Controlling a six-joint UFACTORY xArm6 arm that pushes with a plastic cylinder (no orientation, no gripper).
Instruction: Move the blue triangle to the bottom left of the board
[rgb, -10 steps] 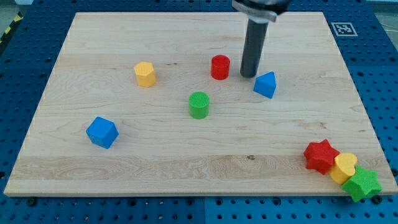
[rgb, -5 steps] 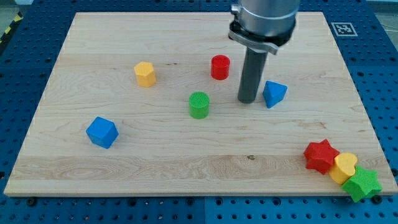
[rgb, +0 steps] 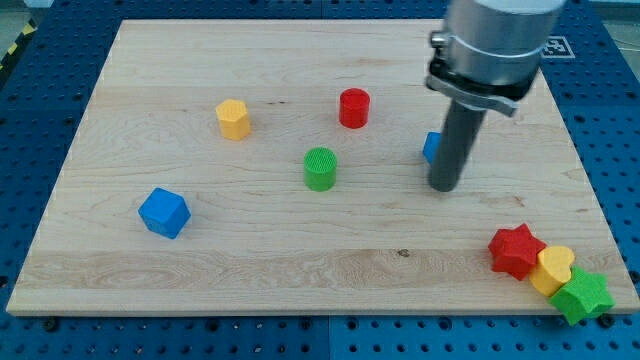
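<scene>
While we scan from the view's left, the blue cube (rgb: 164, 212) comes first, sitting low on the wooden board (rgb: 200, 270), well apart from everything else. Next, the yellow hexagonal block (rgb: 233, 118) sits higher up, toward the view's top. Right of it and lower, the green cylinder (rgb: 320, 168) stands near the board's middle. The red cylinder (rgb: 354, 107) stands above and slightly right of the green one, apart from it.

Further right, we have no claw on this rig, so no grasp state applies: the arm ends in a dark rod. Our tip (rgb: 444, 187) rests on the board, right of the green cylinder. The rod hides most of the blue triangle (rgb: 430, 147); only a sliver of it shows at the rod's left edge, just above the tip. We cannot tell whether rod and triangle touch. The triangle sits in the board's right half, around mid-height, far from the bottom left corner.

At the bottom right corner, 3 blocks cluster touching in a diagonal row: red star (rgb: 516, 249), yellow heart-like block (rgb: 553, 269), green star (rgb: 583, 296) at the board's edge.
</scene>
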